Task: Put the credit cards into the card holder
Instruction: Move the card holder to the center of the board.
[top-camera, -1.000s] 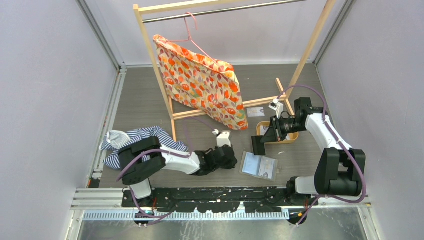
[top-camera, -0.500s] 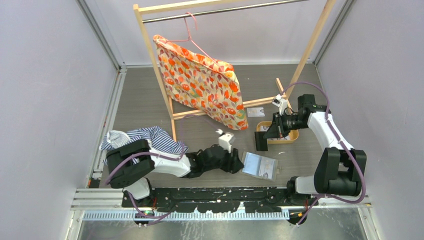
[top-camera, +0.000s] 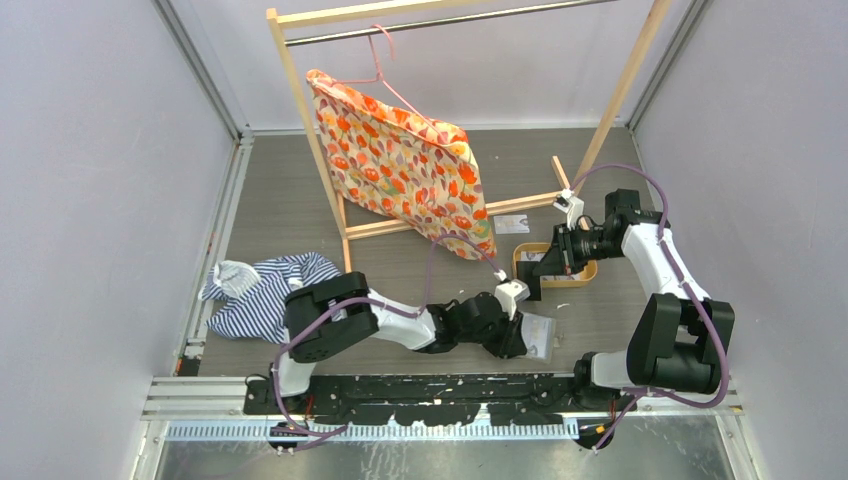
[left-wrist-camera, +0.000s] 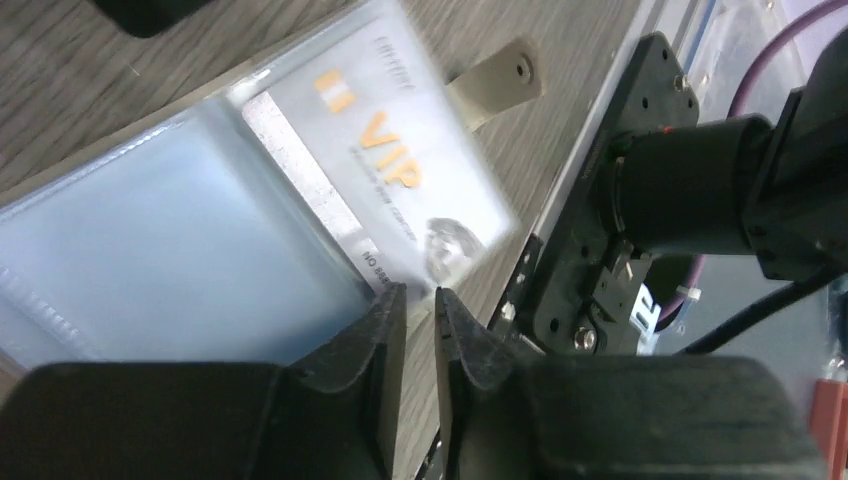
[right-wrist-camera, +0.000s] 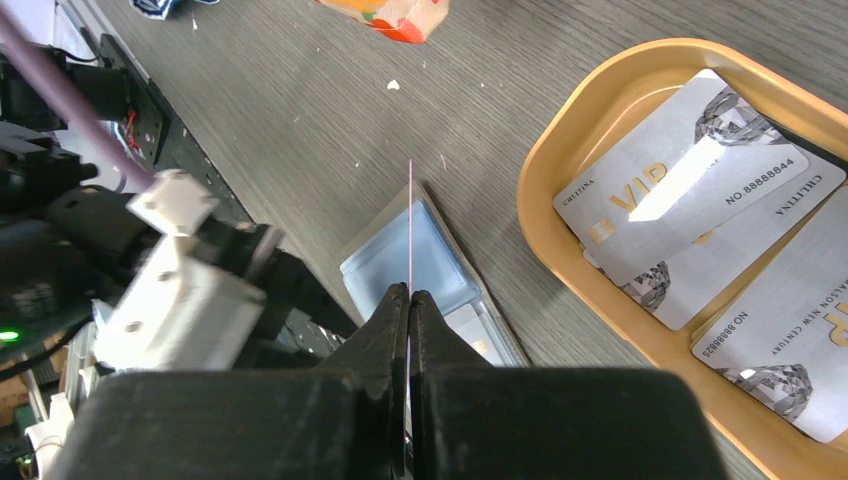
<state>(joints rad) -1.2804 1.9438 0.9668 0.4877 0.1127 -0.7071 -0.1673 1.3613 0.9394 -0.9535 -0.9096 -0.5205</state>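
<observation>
- Black plastic credit card (top-camera: 526, 284): your right gripper (right-wrist-camera: 410, 296) has its fingers pressed flat together on it, above the table between the tray and the holder. The right wrist view gives you only the card's edge, a hair-thin pale line, so nothing on its face can be read.
- Your taupe folding card holder (top-camera: 541, 336) lies open on the grey wood-grain table (top-camera: 300, 200), near the front edge and just beside the right arm's base. In the top view your left arm covers most of it.
- From the left wrist you see its clear bluish sleeves (left-wrist-camera: 180, 230), a silver VIP card (left-wrist-camera: 390, 170) blurred inside one of them, and the snap tab (left-wrist-camera: 497, 80) sticking out on the far side.
- Your left gripper (left-wrist-camera: 420, 292) has its tips at the holder's near edge with only a slim gap between the fingers. You cannot tell whether they pinch the sleeve edge or merely hover over it.
- A dark shape (left-wrist-camera: 150, 10) at the top left of that view is cut off by the frame and cannot be identified.
- The oval tan tray (right-wrist-camera: 540, 170) holds overlapping silver VIP cards (right-wrist-camera: 690, 170). The frame crops its right side, so the count is unsure.
- One pale card (top-camera: 511, 224) lies flat on the table beyond the tray, by the foot of the wooden rack (top-camera: 300, 120). Its print is too small to read.
</observation>
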